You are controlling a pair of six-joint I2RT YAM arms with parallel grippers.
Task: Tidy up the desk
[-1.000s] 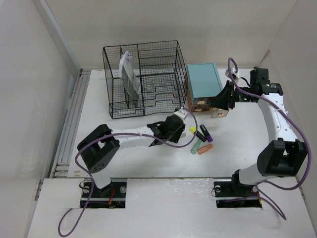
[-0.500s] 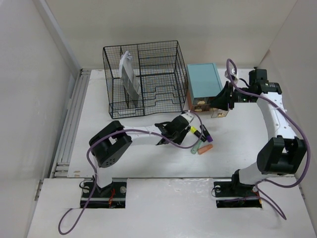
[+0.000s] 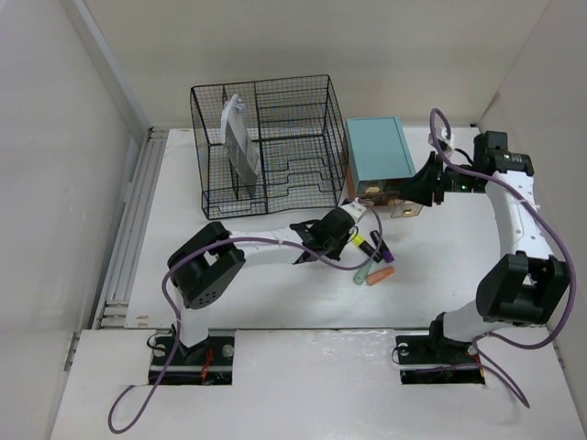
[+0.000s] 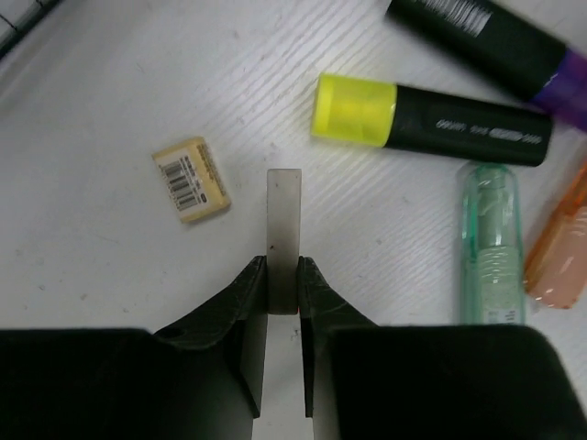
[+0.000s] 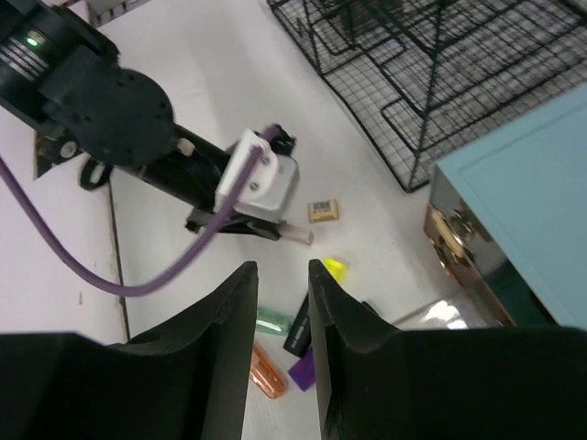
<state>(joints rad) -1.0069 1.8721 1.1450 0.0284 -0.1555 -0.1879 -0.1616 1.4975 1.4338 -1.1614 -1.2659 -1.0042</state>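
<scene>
Left tool point(image 4: 283, 268) is clamped on a pale strip point(image 4: 284, 215), jaws nearly closed. Advisable: lift straight off the surface point(image 4: 101, 101), clearing the eraser point(image 4: 190, 180) to its left and the highlighter point(image 4: 431, 124) to its right. Right tool point(image 5: 282, 275) is narrowly parted and empty.

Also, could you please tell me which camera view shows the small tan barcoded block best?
The left wrist view: the block lies close up on the desk, barcode visible. The right wrist view shows only a small tan square; from the top external view I cannot pick it out.
</scene>
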